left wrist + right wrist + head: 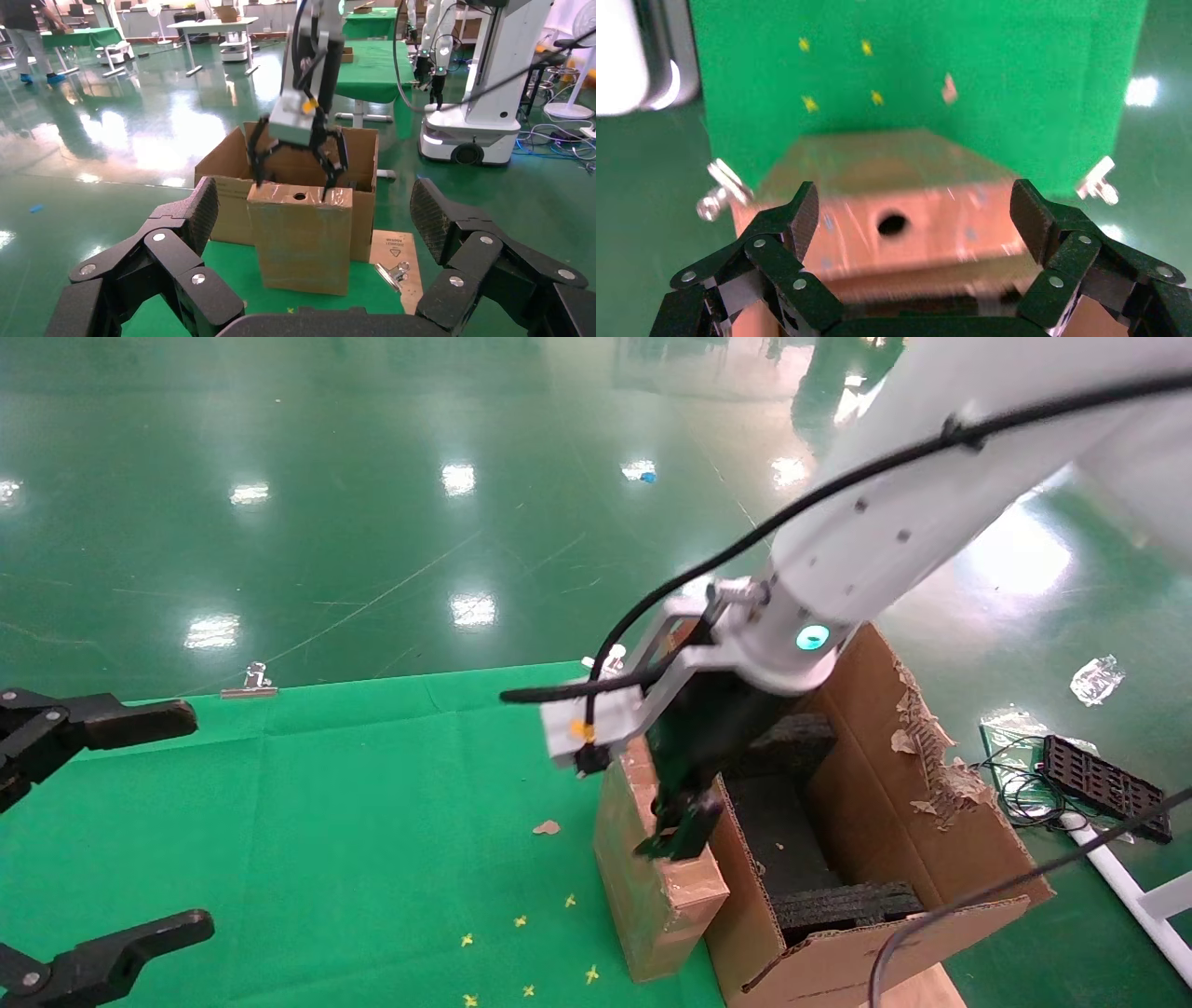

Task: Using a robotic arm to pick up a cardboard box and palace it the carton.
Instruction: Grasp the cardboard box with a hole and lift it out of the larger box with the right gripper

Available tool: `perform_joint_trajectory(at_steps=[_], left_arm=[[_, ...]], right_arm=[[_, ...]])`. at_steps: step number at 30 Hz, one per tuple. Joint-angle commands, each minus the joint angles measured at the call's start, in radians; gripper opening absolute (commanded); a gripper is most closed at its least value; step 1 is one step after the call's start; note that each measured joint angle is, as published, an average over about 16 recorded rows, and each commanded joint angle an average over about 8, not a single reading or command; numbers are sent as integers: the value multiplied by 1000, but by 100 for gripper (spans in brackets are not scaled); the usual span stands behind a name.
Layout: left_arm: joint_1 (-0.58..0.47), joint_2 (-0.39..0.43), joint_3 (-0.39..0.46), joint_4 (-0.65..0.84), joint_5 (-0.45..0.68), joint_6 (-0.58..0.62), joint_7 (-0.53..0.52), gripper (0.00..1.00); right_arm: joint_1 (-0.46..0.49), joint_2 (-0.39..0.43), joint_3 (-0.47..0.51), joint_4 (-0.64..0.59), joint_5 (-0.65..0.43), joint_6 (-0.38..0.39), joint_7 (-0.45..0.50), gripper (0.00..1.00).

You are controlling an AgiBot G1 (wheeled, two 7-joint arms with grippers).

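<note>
The small cardboard box [656, 896] stands upright on the green cloth, against the carton's [931, 822] near wall. Its taped top has a round hole [892, 224]. The carton is open, with torn flaps and black foam [792, 840] inside. The white robotic arm [894, 514] reaches down over the box. My right gripper [677, 823] is open at the box's top, with its fingers over it and nothing held. From the left wrist view it hangs over the box [302, 239], in front of the carton [219, 168]. My left gripper [140, 822] is parked open at the far left.
A binder clip [250, 680] holds the cloth's far edge, and another [391, 272] lies by a cardboard sheet. A cardboard scrap [547, 827] and yellow marks [521, 921] lie on the cloth. A black tray with cables [1099, 784] sits on the floor at right.
</note>
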Motion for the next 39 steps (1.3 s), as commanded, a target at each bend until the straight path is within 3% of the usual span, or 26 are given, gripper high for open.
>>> perform_joint_trajectory(at_steps=[1, 12, 26, 30, 34, 39], left_arm=[[0, 0, 0, 0, 0, 0, 0, 100], [0, 0, 1, 0, -1, 0, 0, 100], [0, -1, 2, 0, -1, -1, 1, 100], [0, -1, 2, 0, -2, -1, 1, 100], [-1, -1, 2, 0, -2, -1, 1, 100], [-1, -1, 3, 0, -2, -1, 1, 100]], right_arm=[[58, -2, -53, 1, 13, 2, 5, 100], [137, -32, -245, 4, 41, 29, 54, 100], [157, -39, -318, 2, 48, 61, 113, 100], [174, -24, -323, -14, 48, 69, 215, 100], [185, -15, -323, -59, 59, 76, 388, 100], [168, -7, -302, -172, 143, 86, 557, 100]])
